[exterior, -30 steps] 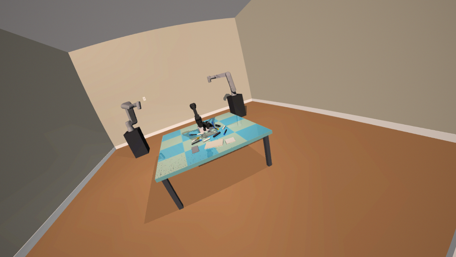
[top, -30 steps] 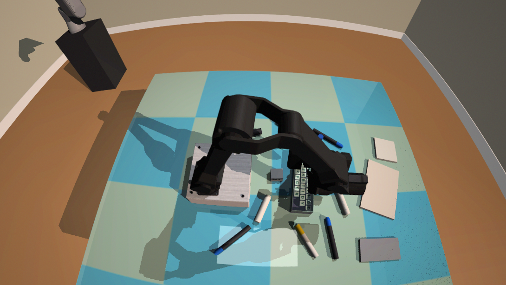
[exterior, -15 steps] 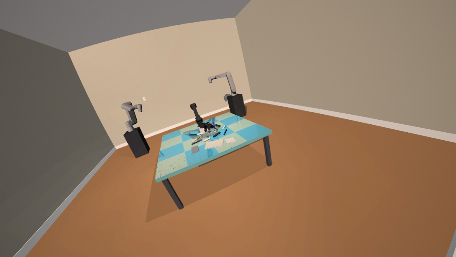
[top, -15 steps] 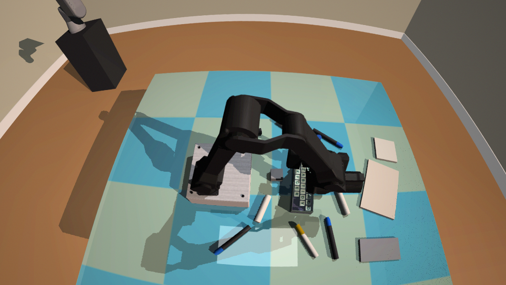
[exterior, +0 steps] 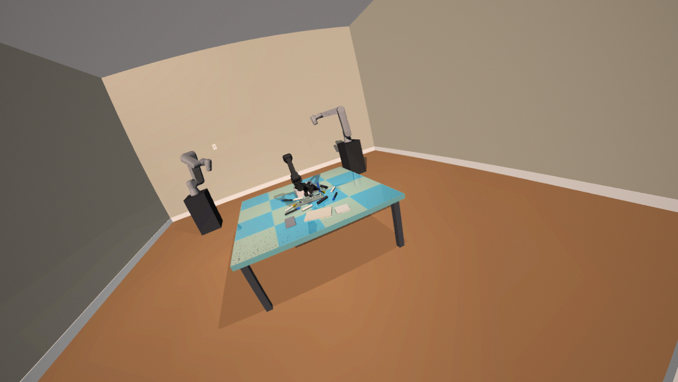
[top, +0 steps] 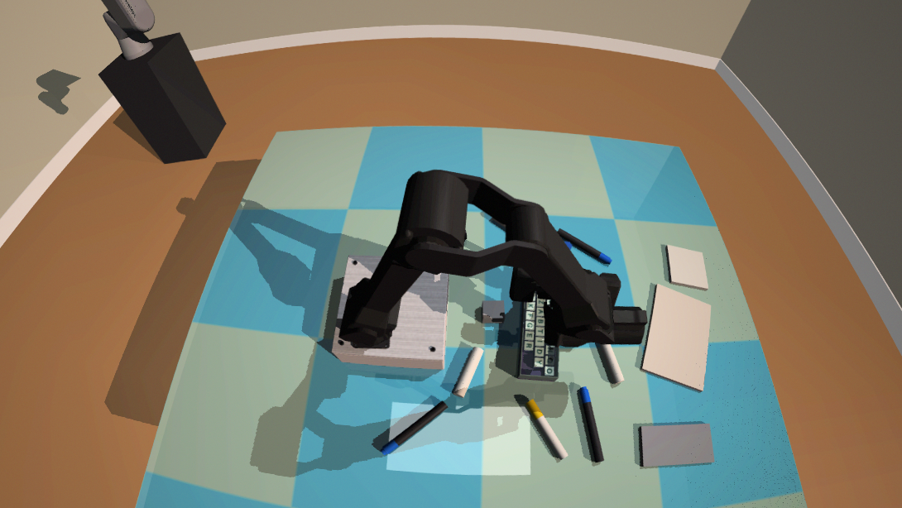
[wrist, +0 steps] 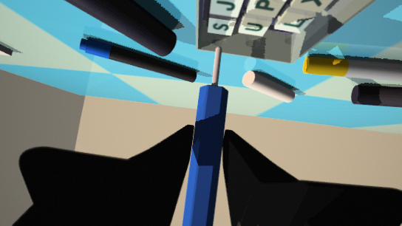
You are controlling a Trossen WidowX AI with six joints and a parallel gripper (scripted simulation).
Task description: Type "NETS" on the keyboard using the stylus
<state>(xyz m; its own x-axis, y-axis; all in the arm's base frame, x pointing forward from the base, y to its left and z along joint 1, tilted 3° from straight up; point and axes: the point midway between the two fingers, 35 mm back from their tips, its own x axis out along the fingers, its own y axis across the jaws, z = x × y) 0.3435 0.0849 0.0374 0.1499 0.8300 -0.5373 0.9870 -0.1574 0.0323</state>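
Fingers are clamped on the blue stylus, tip by the S key; guessing S is next, needs a firm press.

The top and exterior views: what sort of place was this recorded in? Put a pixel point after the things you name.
Probably a robotics lab or test room: a black jointed arm (top: 435, 208) (exterior: 292, 168) works on a blue-and-green checkered table (top: 423, 151) (exterior: 255, 218), and two grey robot arms on black pedestals stand near the plain beige wall (exterior: 246, 94).

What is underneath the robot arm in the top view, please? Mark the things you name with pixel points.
Part of the keyboard (top: 529, 328) (wrist: 245, 46) shows below the arm (top: 435, 204); its remaining keys are covered there.
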